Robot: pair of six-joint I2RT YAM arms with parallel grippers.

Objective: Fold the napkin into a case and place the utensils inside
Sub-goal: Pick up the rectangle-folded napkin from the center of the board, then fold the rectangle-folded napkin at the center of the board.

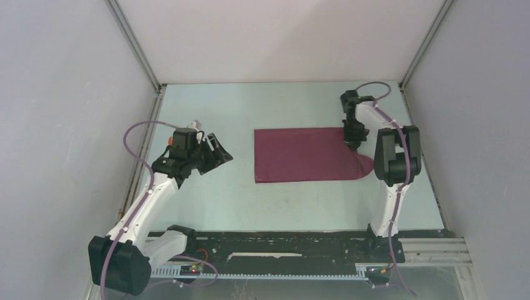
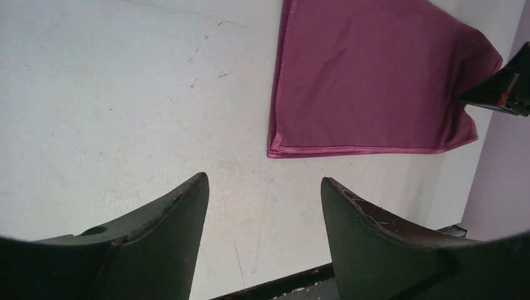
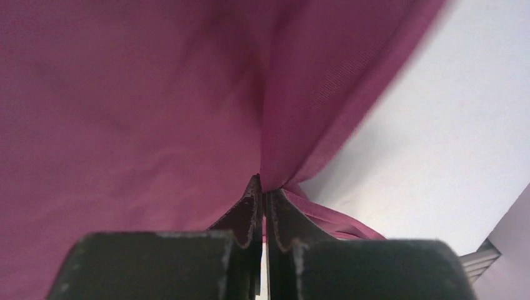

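Your right hand (image 3: 262, 187) is pinched shut on the napkin (image 1: 300, 155), at the middle of its right end. The right wrist view shows the cloth gathered into a crease between the closed tips, with a loop of its edge hanging just below them. From above, the napkin lies as a wide maroon rectangle on the bench (image 1: 281, 212). Most of it is flat, and only the right end lifts and curls where you hold it. Your left hand (image 2: 262, 187) hovers wide and empty, well off the napkin's left edge, facing its near left corner. No utensils show in any view.

The step looks like carrying the right end across to make the next fold. To do it well:
- Lift only enough to clear the cloth beneath.
- Travel straight across the napkin so the edges line up.
- Lay the end down before you let go.

The fabric is thin with a sheen, so it will likely slide. Consider pressing your left hand on the napkin's left edge to anchor it.
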